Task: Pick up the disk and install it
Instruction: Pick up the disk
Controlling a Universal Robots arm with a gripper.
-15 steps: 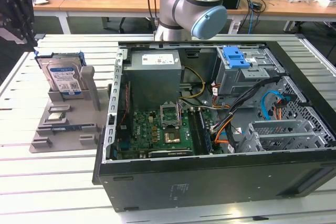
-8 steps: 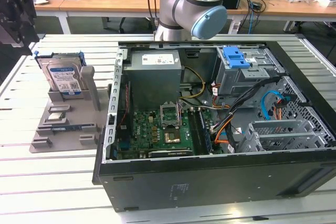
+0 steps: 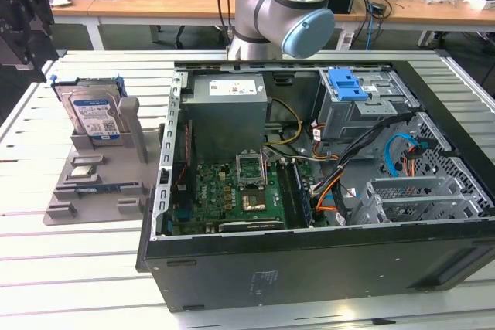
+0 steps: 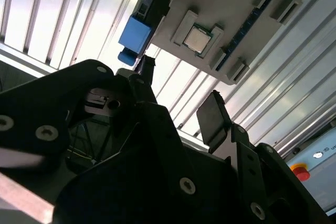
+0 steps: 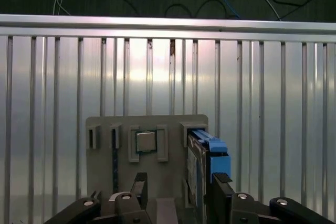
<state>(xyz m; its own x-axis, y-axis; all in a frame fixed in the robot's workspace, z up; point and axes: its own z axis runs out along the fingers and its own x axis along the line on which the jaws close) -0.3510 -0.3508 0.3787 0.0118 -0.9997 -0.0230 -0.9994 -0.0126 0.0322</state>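
Observation:
The disk [image 3: 93, 111], a silver drive with a white-and-blue label in a blue carrier, stands upright on edge in a slot of the grey holder [image 3: 108, 168] at the exterior view's left. My black gripper [image 3: 32, 40] hangs above and beyond the holder, apart from the disk. In the first wrist view the disk [image 5: 209, 157] lies below my open gripper [image 5: 180, 191], close to one of the fingers [image 5: 221, 190]. In the second wrist view the blue carrier [image 4: 135, 34] shows past the open gripper [image 4: 178, 95]. Nothing is between the fingers.
The holder also carries a small square silver chip [image 5: 146, 141] and a memory strip [image 3: 100, 188]. An open computer case [image 3: 309, 268] lies to the exterior view's right, with a motherboard [image 3: 240, 191] and a drive bay under a blue latch [image 3: 346, 84]. The table is slatted aluminium [image 5: 262, 103].

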